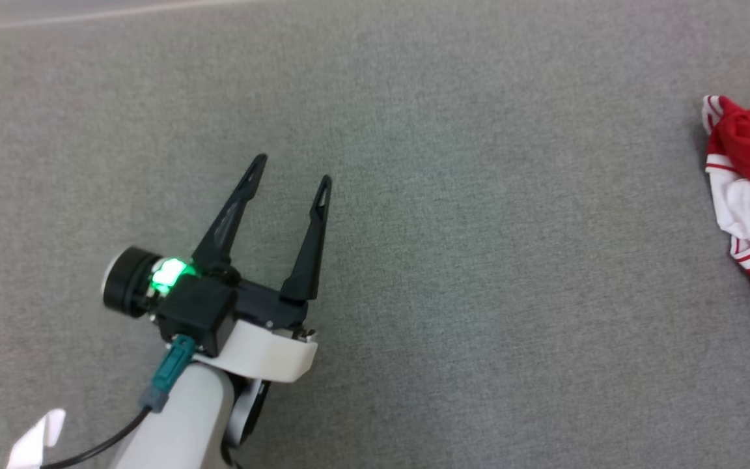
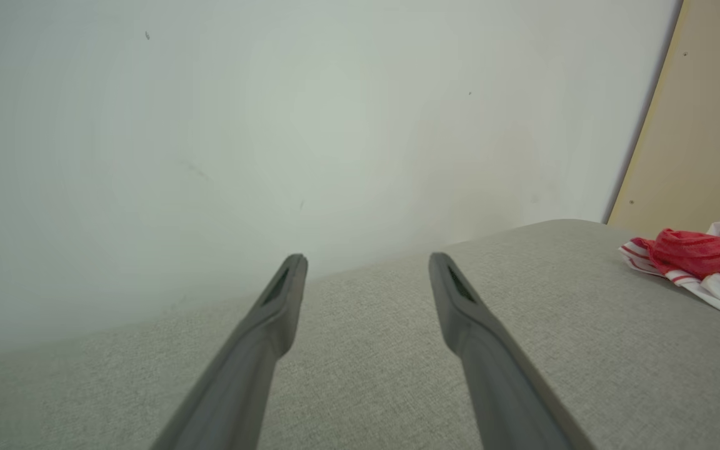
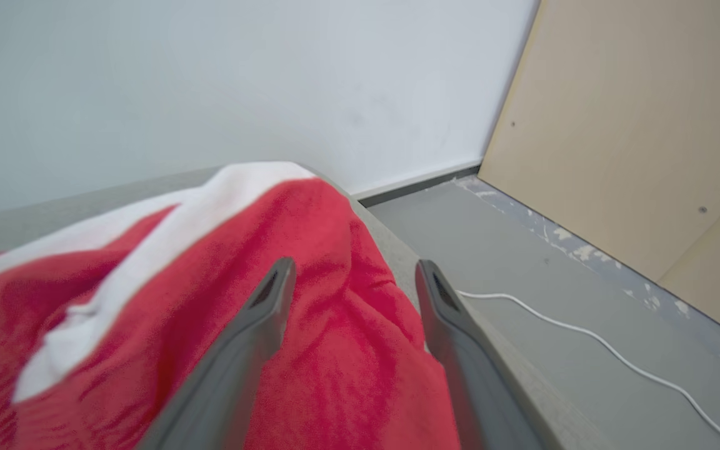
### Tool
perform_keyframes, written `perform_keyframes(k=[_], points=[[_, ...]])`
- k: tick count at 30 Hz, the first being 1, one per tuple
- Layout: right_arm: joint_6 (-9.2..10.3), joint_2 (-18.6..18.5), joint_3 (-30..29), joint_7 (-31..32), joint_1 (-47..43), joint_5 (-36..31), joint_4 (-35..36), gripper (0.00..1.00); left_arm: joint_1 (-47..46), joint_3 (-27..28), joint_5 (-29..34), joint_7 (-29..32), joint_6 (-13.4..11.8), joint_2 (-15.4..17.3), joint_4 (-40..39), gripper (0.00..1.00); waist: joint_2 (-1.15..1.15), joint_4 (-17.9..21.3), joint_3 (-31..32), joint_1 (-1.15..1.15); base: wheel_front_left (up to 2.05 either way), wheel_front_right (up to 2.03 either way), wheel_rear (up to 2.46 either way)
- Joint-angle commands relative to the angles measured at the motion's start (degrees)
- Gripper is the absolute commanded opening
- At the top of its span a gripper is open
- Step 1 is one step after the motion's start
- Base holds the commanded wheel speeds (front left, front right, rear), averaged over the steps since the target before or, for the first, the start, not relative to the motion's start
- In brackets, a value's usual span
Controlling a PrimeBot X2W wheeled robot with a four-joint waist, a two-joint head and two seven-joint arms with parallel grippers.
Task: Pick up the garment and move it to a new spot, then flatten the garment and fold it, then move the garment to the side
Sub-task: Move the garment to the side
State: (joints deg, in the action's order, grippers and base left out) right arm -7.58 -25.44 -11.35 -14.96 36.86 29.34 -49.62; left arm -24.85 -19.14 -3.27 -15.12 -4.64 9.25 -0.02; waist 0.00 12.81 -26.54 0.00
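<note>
lying bunched, garment (image 1: 749,195) elongated near-to-far

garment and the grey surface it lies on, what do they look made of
Garment: soft, matte cloth, probably a fuzzy knit or terry, red with white bands; it crumples into loose folds. Grey surface: woven upholstery-like fabric, matte, with a fine speckled weave; what lies beneath cannot be told.

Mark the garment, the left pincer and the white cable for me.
garment (image 1: 749,146), head view: red folds of the crumpled heap.
left pincer (image 1: 294,167), head view: midway between its two fingertips.
white cable (image 3: 613,352), right wrist view: middle of its visible run.
</note>
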Motion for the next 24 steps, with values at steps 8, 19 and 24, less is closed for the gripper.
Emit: perform_keyframes(k=[8,19,24], points=[[0.18,12.59,-5.46,-0.21,-14.46,-8.9,22.63,1.0,5.47,2.18,-1.64,0.01,-2.05,1.04,-0.09,1.0,0.0,-1.36,5.84,0.0,0.0,0.0,0.0],[0.18,21.42,-0.25,5.74,-26.96,-14.36,43.91,1.0,12.85,7.24,-3.99,0.02,-5.31,2.51,0.31,1.0,0.0,-7.11,11.74,0.0,0.0,0.0,0.0],[0.18,22.21,1.8,9.27,-30.16,-14.74,49.78,1.0,16.13,9.79,-5.17,0.01,-6.56,2.88,0.68,1.0,0.0,-10.16,13.9,0.0,0.0,0.0,0.0]])
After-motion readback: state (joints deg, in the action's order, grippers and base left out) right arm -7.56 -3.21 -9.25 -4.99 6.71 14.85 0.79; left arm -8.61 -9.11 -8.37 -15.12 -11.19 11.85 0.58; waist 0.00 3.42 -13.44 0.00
